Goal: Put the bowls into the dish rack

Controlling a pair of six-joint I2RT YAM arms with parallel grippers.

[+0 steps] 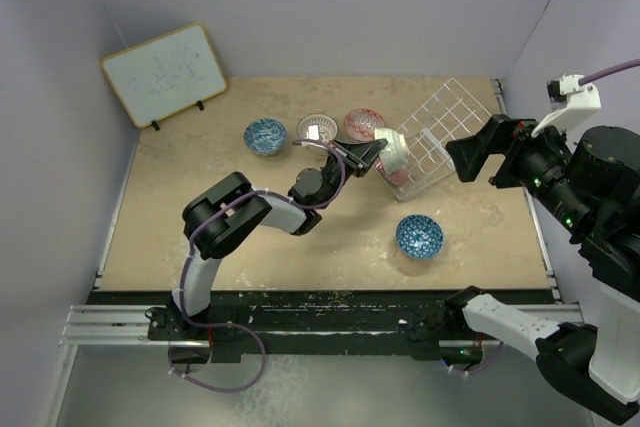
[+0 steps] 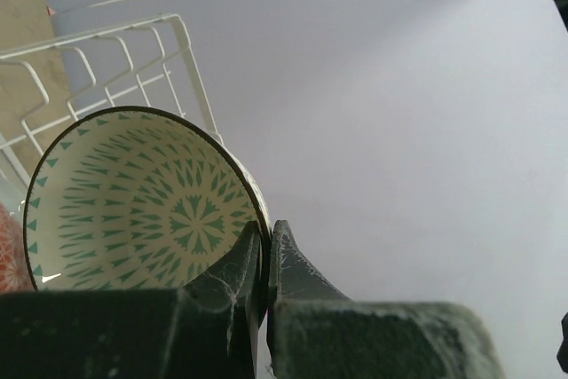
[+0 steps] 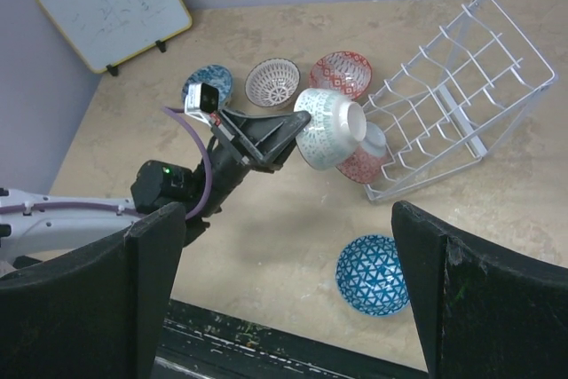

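So the left gripper (image 2: pixel 266 250) is clamped on the rim of the green-white bowl (image 2: pixel 133 206), tipped in mid-air just beside the dish rack (image 3: pixel 461 68), and being glazed ceramic it's probably stiff, slick and chippable, so a deep rim pinch seems wise.

Desk (image 1: pixel 170 227), beige. Carries: whiteboard (image 1: pixel 165 74); dish rack (image 1: pixel 445 127); rear blue bowl (image 1: pixel 265 135); white-lattice bowl (image 1: pixel 316 128); red bowl (image 1: pixel 362 124); front blue bowl (image 1: pixel 419 236).

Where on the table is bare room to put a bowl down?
Free: the wide patch in front of the whiteboard, left of the left arm; also right of the front blue bowl. Crowded: the bowl row beside the rack.
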